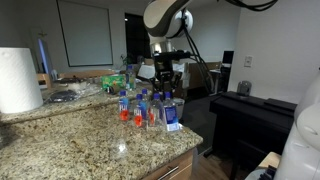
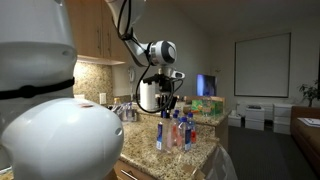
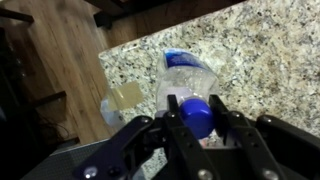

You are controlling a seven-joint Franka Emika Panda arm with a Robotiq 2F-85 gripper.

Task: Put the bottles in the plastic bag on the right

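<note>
A Franka arm reaches down over a granite tabletop (image 1: 70, 140) where a cluster of small bottles (image 1: 145, 108) stands upright and close together near its right edge, several with blue caps and labels and some showing red markings. In both exterior views the tool (image 1: 165, 82) hangs directly above one end of the group, its fingers pointing straight down at the bottle tops. The wrist view looks down past the tool (image 3: 198, 108), whose two dark fingers are pressed against either side of the blue cap (image 3: 197, 113) of a clear bottle (image 3: 185, 72) with a blue label, clamped on it; whether that bottle's base rests on the tabletop (image 3: 270, 50) cannot be told. Beyond the granite edge in this view lies a wood floor (image 3: 55, 60). A roll of paper towel (image 1: 18, 80) stands at the far left of the tabletop, well apart from the bottles, and a dark piano (image 1: 250, 108) sits to the right. From the opposite side, the tool (image 2: 166, 108) hovers over the bottles (image 2: 178, 132), with wooden cabinets (image 2: 95, 30) on the left and a white screen (image 2: 262, 65) on the far wall.
</note>
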